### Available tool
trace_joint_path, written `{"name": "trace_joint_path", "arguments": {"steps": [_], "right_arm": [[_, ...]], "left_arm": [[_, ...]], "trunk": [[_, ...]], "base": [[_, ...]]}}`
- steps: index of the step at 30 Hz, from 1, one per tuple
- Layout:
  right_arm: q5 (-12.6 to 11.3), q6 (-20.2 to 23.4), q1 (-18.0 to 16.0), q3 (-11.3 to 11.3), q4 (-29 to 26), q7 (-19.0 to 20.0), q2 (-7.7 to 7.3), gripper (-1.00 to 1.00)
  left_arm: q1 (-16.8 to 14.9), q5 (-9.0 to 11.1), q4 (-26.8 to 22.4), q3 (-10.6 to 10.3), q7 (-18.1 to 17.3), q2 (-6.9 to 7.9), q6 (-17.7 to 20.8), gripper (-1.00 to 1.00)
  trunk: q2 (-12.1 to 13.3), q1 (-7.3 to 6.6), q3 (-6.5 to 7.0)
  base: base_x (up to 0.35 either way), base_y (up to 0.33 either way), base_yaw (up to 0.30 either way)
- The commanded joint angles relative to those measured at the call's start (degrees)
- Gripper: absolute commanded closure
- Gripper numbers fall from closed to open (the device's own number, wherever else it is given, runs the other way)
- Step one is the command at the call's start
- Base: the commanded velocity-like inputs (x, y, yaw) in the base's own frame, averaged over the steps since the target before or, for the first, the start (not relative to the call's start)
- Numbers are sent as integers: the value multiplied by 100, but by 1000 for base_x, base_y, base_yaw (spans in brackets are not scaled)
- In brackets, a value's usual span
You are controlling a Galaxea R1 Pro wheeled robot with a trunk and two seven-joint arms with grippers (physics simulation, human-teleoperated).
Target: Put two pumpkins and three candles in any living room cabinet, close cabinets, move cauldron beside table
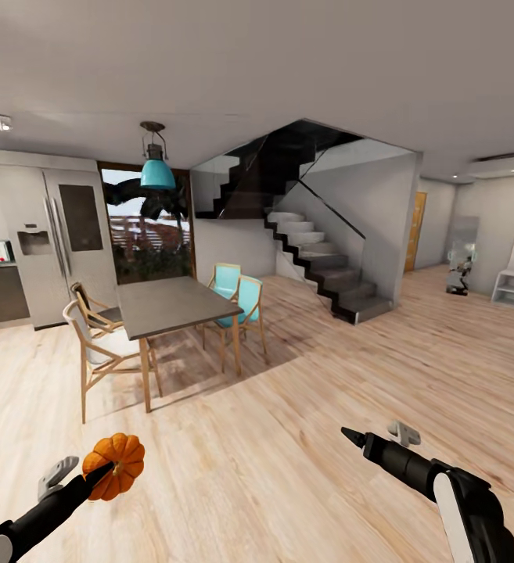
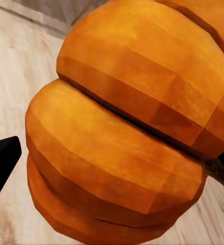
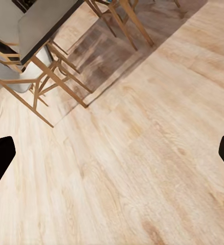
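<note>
Transit step, judged: 1 pumpkin [image 1: 116, 466] is gripped in the left gripper [image 1: 100, 474], jaws clenched on its ribs, held low over the wood floor [image 1: 288, 438]; right gripper [image 1: 349, 435] is carried spread wide, nothing between the fingers; dining table [image 1: 170, 303] and chairs are ahead, dark lower cabinet seen left of the fridge; base should be turned slowly w/ grip kept firm, arm kept tucked to clear the chairs.

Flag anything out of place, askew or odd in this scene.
Nothing is spilled or damaged. The one misplaced item is the pumpkin, held off the floor in the left end effector near the dining table. The chairs look upright.
</note>
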Motion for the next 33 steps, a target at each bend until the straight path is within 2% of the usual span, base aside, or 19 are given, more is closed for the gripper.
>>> {"name": "trace_joint_path", "arguments": {"steps": [1,6,12,15,33], "right_arm": [[-6,38,-6,-14,-1,24,4,-100],[-6,33,-7,-14,140,38,-11,-100],[-7,-487,-9,-14,374,74,-39,-100],[-8,-576,-10,-17,397,83,-51,-100],[-9,-647,-14,-136,617,274,-74,-100]], "left_arm": [[-6,79,-2,11,-8,2,40,100],[-6,89,-2,11,-14,1,15,100],[-6,89,-2,11,-13,0,8,100],[-6,85,1,11,-14,-2,-10,100],[-6,58,6,6,-12,-2,-123,100]], "trunk": [[-5,4,-8],[-5,4,-8],[-5,4,-8],[-5,4,-8],[-5,4,-8]], "base": [[328,72,0],[320,100,-3],[266,182,-176],[220,226,-273],[144,263,-290]]}}
